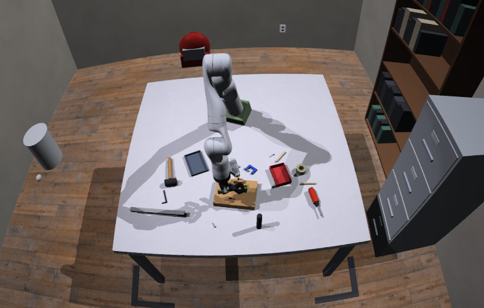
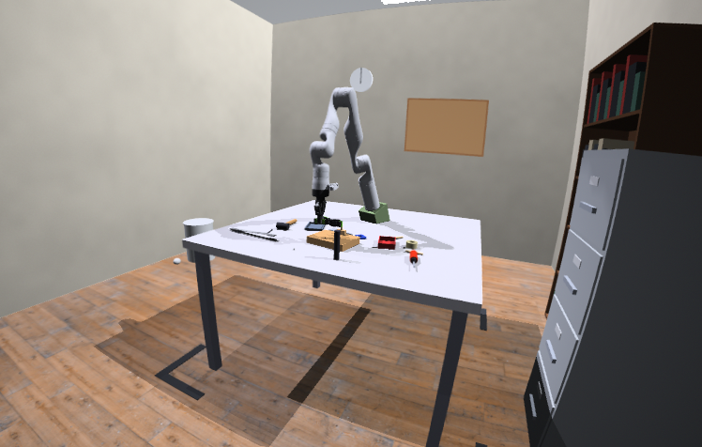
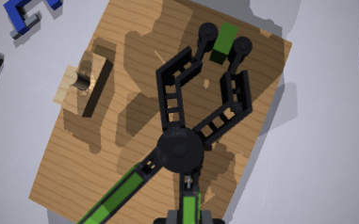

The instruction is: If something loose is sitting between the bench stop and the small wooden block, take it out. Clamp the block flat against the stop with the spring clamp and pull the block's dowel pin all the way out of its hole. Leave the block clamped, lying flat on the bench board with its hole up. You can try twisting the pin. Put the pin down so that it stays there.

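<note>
The wooden bench board (image 1: 241,202) (image 2: 322,239) (image 3: 122,165) lies on the white table. At its edge the small wooden block (image 3: 70,89) lies flat against the dark bench stop (image 3: 98,87), with its dowel pin (image 3: 80,80) standing in the hole. My gripper (image 1: 222,186) (image 2: 319,213) (image 3: 187,214) is shut on one green handle of the black spring clamp (image 1: 237,187) (image 3: 180,146) and holds it over the board. The clamp's jaws are spread, well away from the block. A green piece (image 3: 225,40) sits between the jaw tips. I see nothing loose between the stop and the block.
A blue C-shaped part (image 1: 251,167) (image 3: 24,14) lies behind the board. There is a red tray (image 1: 280,174) to the right, a grey tray (image 1: 196,162) and a hammer (image 1: 169,174) to the left. A black cylinder (image 1: 259,221) stands in front, with a screwdriver (image 1: 314,196) and a metal bar (image 1: 157,211) nearby.
</note>
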Tool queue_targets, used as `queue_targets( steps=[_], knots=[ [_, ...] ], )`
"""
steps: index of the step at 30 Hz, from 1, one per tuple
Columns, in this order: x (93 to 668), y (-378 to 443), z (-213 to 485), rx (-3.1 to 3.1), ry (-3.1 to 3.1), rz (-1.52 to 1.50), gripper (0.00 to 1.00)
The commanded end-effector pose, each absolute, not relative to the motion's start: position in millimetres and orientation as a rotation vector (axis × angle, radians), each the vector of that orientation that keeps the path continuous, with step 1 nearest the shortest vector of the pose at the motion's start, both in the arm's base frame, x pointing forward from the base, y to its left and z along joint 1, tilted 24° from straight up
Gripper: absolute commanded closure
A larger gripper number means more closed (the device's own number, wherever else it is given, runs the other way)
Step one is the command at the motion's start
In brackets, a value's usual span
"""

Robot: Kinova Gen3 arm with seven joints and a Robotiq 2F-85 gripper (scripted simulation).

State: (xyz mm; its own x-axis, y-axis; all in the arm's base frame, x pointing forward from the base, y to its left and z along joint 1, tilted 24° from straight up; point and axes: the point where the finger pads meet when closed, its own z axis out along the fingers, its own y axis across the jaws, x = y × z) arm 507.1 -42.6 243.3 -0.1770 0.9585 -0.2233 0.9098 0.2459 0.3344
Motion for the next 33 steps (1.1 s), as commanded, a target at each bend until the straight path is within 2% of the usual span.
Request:
queue_targets(
  steps=[1,33],
  knots=[
    [507.4,-42.4,244.0,1.711,2.141,0.176,0.9],
    [513.5,-44.8,229.3,1.711,2.141,0.176,0.9]
  ],
)
